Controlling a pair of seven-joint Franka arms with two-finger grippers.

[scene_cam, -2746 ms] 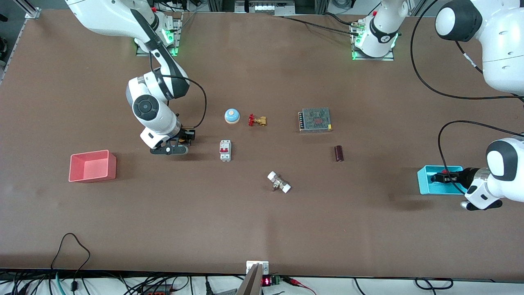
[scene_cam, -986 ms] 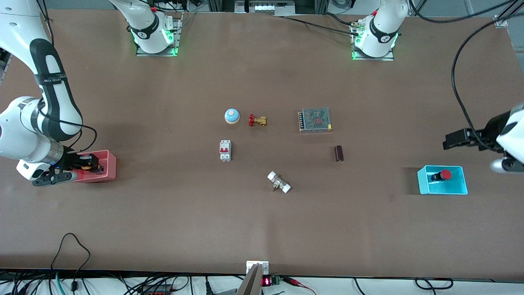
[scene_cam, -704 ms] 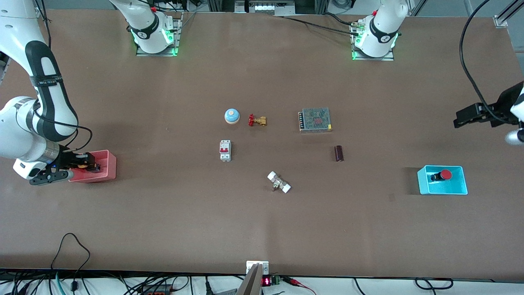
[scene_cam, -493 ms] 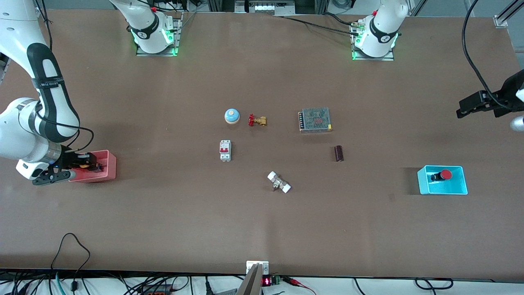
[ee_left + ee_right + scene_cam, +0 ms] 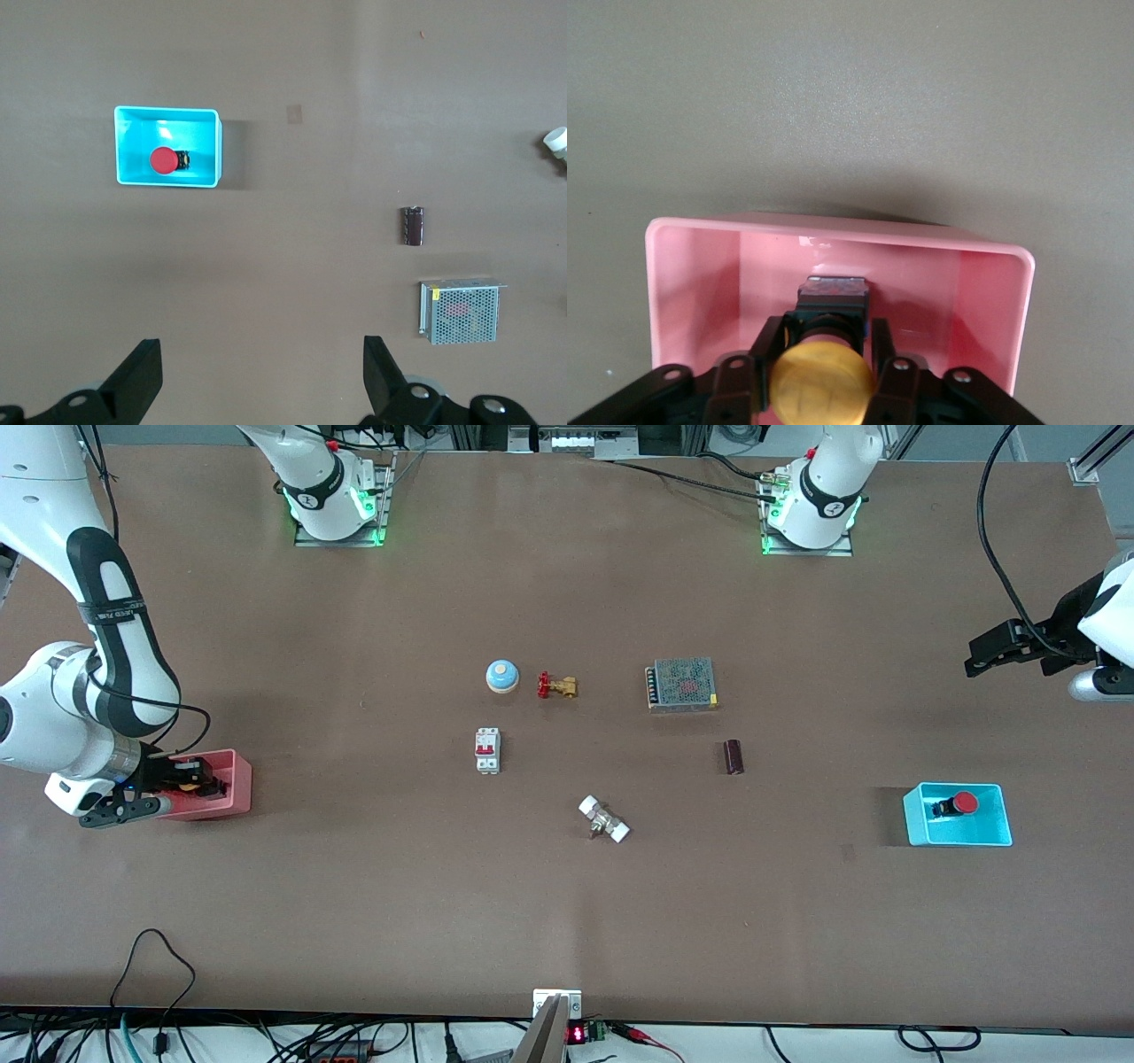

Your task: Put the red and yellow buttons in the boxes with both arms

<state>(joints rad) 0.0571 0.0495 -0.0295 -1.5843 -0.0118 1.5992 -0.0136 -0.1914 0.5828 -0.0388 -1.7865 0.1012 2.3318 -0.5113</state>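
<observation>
Front view shows the right gripper (image 5: 197, 781) low over the pink box (image 5: 232, 784) at the right arm's end of the table (image 5: 567, 921), clamped on the yellow button (image 5: 186, 786); the right wrist view confirms it, with the yellow cap (image 5: 822, 382) pinched between the fingers (image 5: 884, 356) and its black base pointing down into the pink box (image 5: 983, 292), so the button appears to be held inside the walls for a short drop rather than a fall from height. It has not been let go, and I judge opening the fingers to be the step in hand. At the left arm's end the red button (image 5: 961, 803) lies on its side in the cyan box (image 5: 997, 833) (that half of the task looks done). The left gripper (image 5: 992, 648) is raised over bare table, well apart from that box, its fingers spread wide and empty in the left wrist view (image 5: 261, 385), which looks down on the cyan box (image 5: 213, 150) and red button (image 5: 164, 160); it seems to be waiting clear.
</observation>
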